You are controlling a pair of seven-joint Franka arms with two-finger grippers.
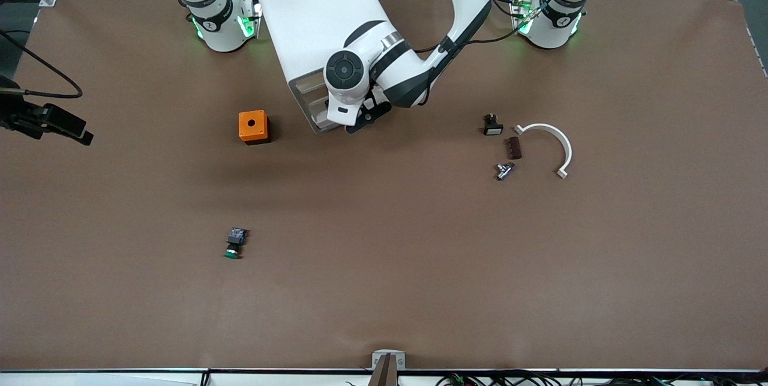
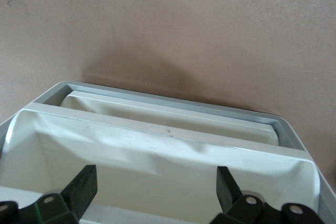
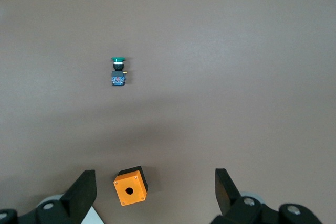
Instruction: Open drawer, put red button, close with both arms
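The white cabinet (image 1: 312, 26) stands between the two arm bases, its front toward the front camera. My left gripper (image 1: 360, 120) is at that front, open and empty. In the left wrist view its fingers (image 2: 84, 187) stand wide apart over the drawer (image 2: 157, 156), a white tray pulled out a little. The part of its inside that shows holds nothing. The red button is not in view. My right gripper (image 3: 152, 192) is open and empty, high over the orange box (image 3: 130, 185). It shows at the left edge of the front view.
The orange box (image 1: 254, 127) sits beside the cabinet's front. A green-capped button (image 1: 235, 243) lies nearer the front camera. Toward the left arm's end lie a small black part (image 1: 492, 125), a brown block (image 1: 515, 147), a metal piece (image 1: 504, 170) and a white arc (image 1: 549, 146).
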